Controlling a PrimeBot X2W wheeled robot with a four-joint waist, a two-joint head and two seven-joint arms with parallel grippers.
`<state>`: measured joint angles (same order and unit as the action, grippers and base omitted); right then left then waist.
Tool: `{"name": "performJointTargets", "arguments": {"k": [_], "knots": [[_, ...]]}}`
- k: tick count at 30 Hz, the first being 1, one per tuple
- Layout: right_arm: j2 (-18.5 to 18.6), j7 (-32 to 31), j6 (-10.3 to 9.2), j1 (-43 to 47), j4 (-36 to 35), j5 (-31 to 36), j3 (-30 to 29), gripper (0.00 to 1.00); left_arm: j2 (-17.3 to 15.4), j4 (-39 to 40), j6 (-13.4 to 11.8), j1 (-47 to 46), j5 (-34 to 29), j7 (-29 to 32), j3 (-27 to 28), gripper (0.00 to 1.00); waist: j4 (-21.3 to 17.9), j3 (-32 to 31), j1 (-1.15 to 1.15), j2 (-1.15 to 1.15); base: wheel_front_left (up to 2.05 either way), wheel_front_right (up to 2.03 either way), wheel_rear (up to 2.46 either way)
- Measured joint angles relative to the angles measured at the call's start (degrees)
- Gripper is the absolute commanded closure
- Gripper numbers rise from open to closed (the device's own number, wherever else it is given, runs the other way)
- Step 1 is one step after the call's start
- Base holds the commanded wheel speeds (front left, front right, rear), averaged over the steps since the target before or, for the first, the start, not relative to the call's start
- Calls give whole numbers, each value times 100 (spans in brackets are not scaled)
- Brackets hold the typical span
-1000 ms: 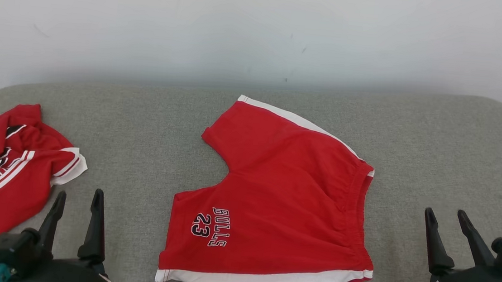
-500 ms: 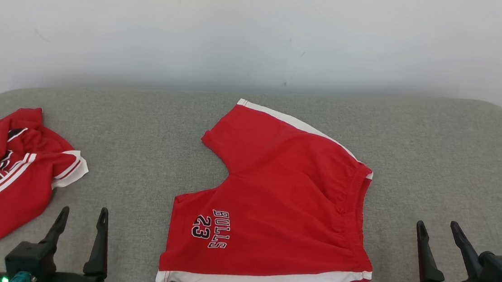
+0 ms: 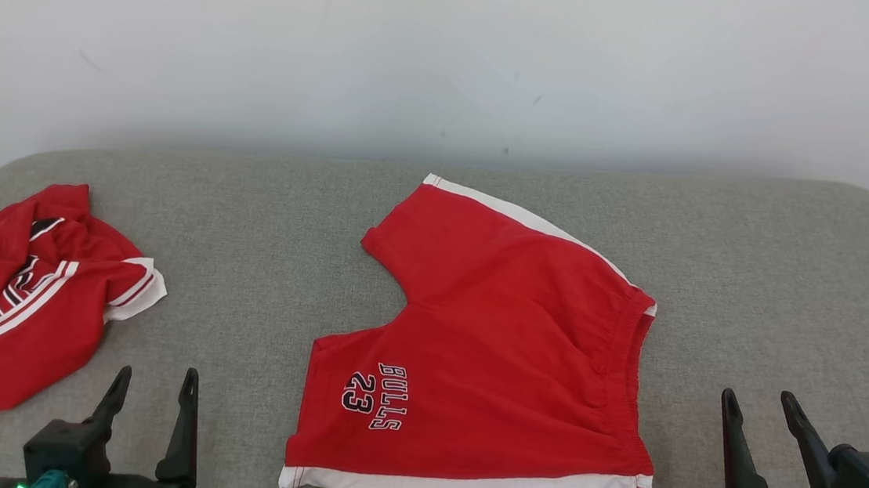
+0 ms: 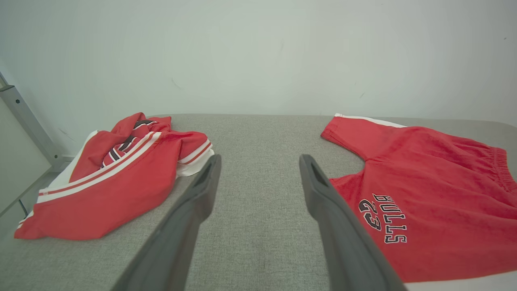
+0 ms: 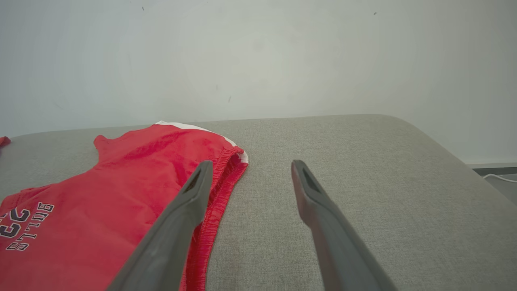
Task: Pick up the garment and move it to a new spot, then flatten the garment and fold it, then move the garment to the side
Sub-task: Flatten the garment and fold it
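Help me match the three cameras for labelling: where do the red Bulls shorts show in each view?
Head view: red shorts at centre, spread flat.
Left wrist view: right side, running off the right edge.
Right wrist view: lower left, running off the left edge.
Shared landmark: the BULLS 23 print.

Two red garments [image 3: 489, 343] [image 3: 27, 311] — and two grippers [image 3: 159, 370] [image 3: 758, 394].

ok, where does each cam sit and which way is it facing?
Head: up top, facing forward-down at shorts and crumpled jersey on grey cushion; open left hand, right hand at bottom corners.
Left wrist: low over cushion, facing wall; own fingers between jersey and shorts.
Right wrist: same heading; own fingers, shorts at left.
Shared: all three see the BULLS print.
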<state>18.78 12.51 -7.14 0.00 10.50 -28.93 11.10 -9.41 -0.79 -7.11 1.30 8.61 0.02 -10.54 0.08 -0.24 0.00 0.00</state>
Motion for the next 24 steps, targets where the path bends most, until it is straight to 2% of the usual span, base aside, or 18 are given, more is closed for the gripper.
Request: {"name": "performJointTargets", "arguments": {"k": [24], "knots": [[-186, -394, 0, 75, -346, 187, -216, 0, 37, 142, 0, 74, -41, 256, 20, 0, 42, 35, 0, 0, 0, 0, 0]]}}
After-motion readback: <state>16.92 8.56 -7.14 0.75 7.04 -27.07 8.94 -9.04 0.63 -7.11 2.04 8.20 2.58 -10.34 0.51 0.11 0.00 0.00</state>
